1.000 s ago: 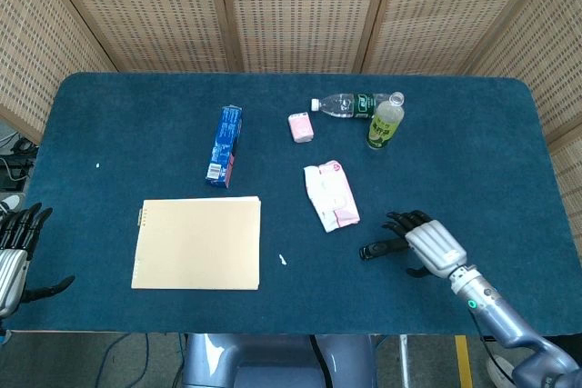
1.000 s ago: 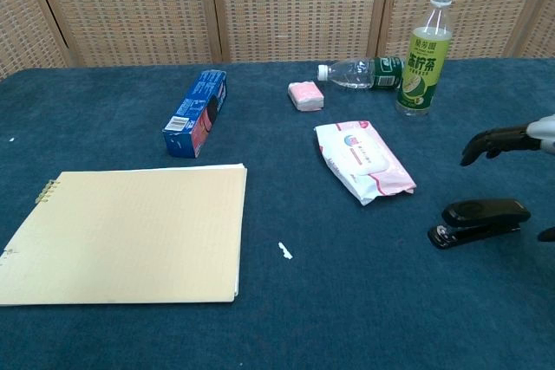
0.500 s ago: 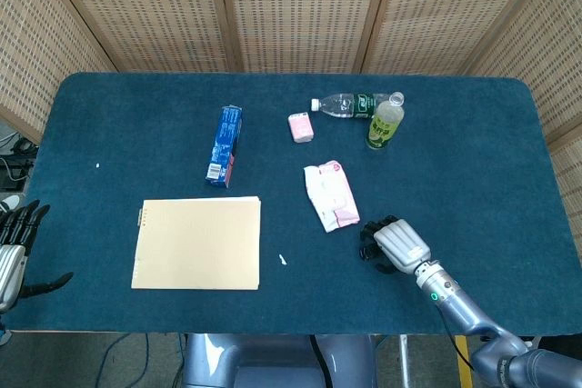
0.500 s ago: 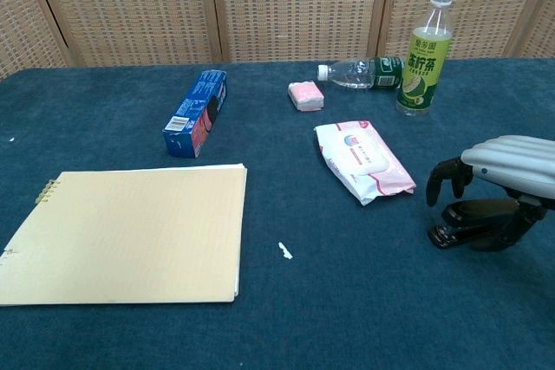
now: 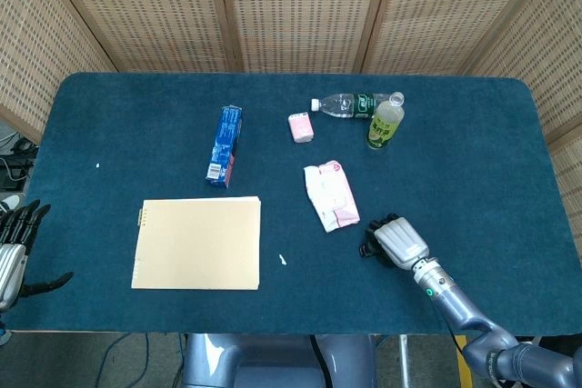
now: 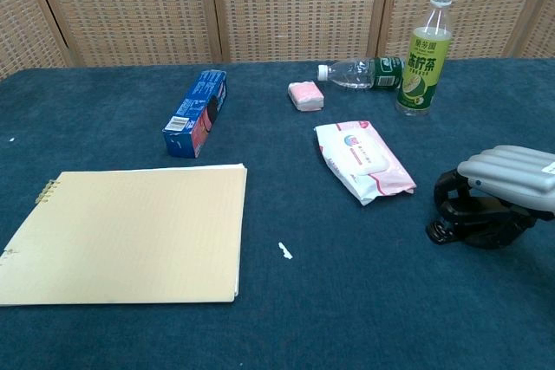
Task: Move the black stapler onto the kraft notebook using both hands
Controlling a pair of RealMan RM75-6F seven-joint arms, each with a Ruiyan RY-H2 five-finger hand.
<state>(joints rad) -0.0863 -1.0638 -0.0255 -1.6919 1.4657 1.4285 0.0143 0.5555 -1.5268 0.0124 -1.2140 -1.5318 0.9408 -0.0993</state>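
Since a second ago the right hand (image 6: 503, 181) has come in over the stapler (image 6: 460, 224) and curled its fingers around it; earlier it hovered just beyond with fingers apart. Stapler sits on the counter (image 5: 473, 152), right front, just beside the wipes pack (image 6: 362, 160); whether it is lifted cannot be told. Notebook (image 6: 121, 233) lies flat at left front, well apart from the stapler. Left hand (image 5: 13, 252) at the counter's left edge, fingers spread, holding nothing. Blue box (image 6: 195, 113) lies behind the notebook.
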